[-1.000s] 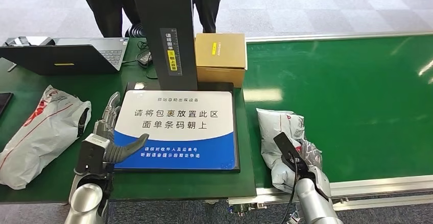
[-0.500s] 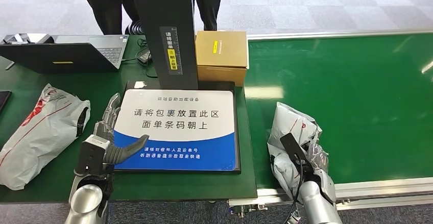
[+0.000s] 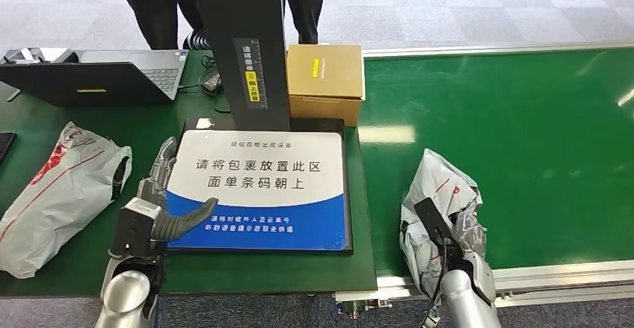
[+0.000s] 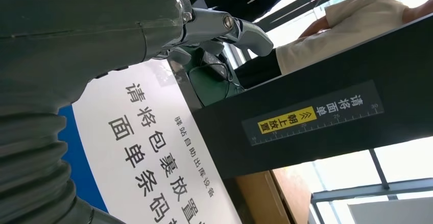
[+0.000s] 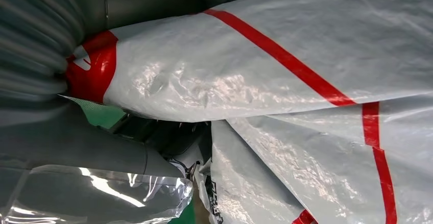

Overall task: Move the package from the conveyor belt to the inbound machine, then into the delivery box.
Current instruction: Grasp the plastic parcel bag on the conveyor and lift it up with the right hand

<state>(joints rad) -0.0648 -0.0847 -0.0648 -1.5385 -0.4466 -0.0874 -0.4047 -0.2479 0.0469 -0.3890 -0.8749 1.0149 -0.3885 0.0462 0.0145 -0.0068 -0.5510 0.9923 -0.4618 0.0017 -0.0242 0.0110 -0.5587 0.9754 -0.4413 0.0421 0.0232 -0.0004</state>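
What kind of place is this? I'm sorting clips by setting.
Likely a parcel station or logistics demo: a green belt, a self-service scanning machine with Chinese instructions, and plastic mail bags.

1. A green table (image 3: 90, 122) carries an open laptop (image 3: 105, 78) at its far left and a grey-white mailer bag with red print (image 3: 60, 193) near its front left
2. The inbound machine's base (image 3: 258, 190), with a white and blue printed panel, lies on the table beside the bag; a cardboard box (image 3: 325, 81) stands behind it
3. The green conveyor belt (image 3: 523, 134) adjoins on the right, carrying the package (image 3: 437, 186), a crumpled grey-white bag, near its front edge
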